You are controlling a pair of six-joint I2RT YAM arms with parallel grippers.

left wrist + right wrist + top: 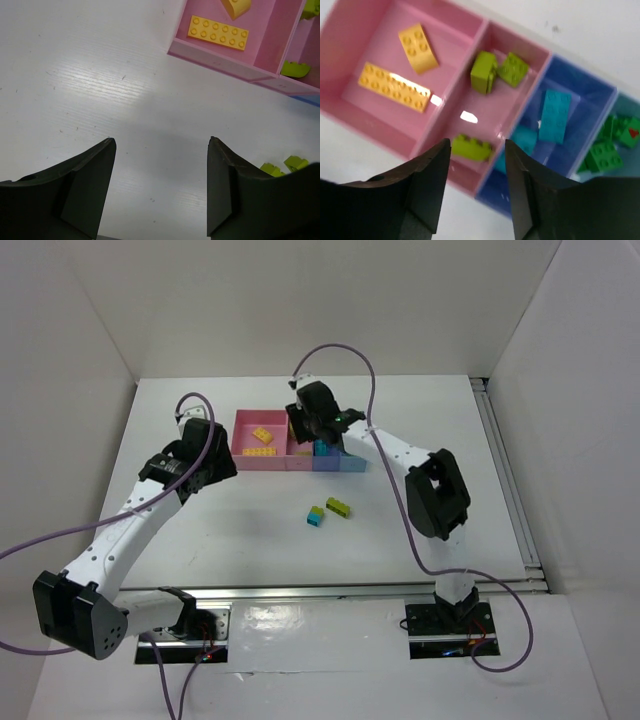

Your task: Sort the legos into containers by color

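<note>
Legos [419, 47], glossy studded bricks, lie mostly in the containers [270, 462], four joined bins: yellow bricks [395, 92] in the wide pink bin [380, 55], lime bricks [484, 72] in the narrow pink bin [485, 120], cyan bricks [555, 115] in the blue-violet bin [580, 100], dark green bricks [604, 155] in the light blue bin [625, 105]. A loose cyan brick [315, 517] and loose lime brick [338, 507] sit near each other on the matte white table [250, 530], open room around them. Right gripper [477, 143] hangs over the narrow pink bin, jaws slightly parted, empty. Left gripper [160, 145], wide and empty, hangs over bare table beside the wide pink bin
</note>
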